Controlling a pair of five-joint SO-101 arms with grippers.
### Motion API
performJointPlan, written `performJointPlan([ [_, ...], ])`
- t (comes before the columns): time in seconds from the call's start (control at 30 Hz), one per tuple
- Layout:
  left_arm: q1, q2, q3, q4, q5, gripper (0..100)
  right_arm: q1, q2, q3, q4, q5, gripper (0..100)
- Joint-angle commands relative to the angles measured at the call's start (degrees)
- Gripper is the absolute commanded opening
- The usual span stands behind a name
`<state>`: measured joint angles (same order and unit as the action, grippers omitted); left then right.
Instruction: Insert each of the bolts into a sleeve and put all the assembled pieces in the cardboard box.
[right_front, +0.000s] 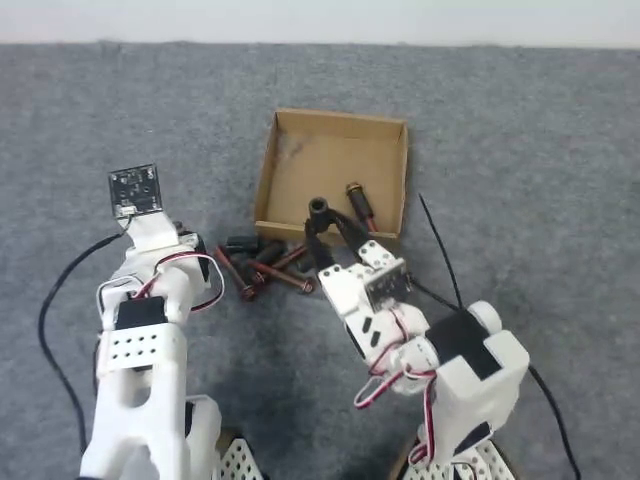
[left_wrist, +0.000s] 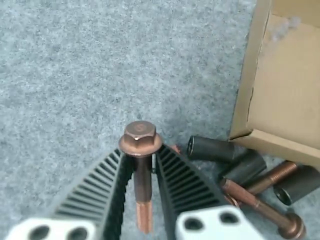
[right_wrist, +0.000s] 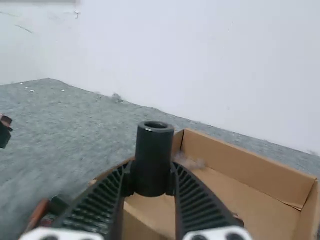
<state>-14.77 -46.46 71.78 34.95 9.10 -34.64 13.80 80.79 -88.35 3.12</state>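
Left gripper (left_wrist: 142, 159) clamped on a copper bolt (left_wrist: 141, 141) over grey carpet (left_wrist: 75, 60) beside the cardboard box (right_front: 330, 122), right gripper (right_wrist: 150, 174) clamped on an upright black sleeve (right_wrist: 154, 150) at the box's near wall, one assembled piece (right_front: 358, 203) inside, loose bolts and sleeves (right_front: 268, 252) just outside.

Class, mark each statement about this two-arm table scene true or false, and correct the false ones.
1. The left jaws hold a copper bolt. True.
2. The right jaws hold a bolt too. False: they hold a black sleeve.
3. The cardboard box is empty. False: one piece lies inside.
4. On the carpet beside the box lie loose bolts and sleeves. True.
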Motion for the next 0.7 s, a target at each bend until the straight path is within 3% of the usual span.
performJointPlan([
  [0.0, -0.26, -2.46, -0.75, -2.02, 0.0, 1, -0.4, -4.44, 3.69, -4.97, -0.97, 0.6],
  [0.2, -0.26, -2.46, -0.75, -2.02, 0.0, 1, -0.31, -4.44, 9.93, -11.91, -0.97, 0.6],
  [0.67, -0.09, -2.81, -0.75, -2.02, 0.26, 1, -0.31, -9.8, 14.68, -12.53, -1.23, 0.6],
])
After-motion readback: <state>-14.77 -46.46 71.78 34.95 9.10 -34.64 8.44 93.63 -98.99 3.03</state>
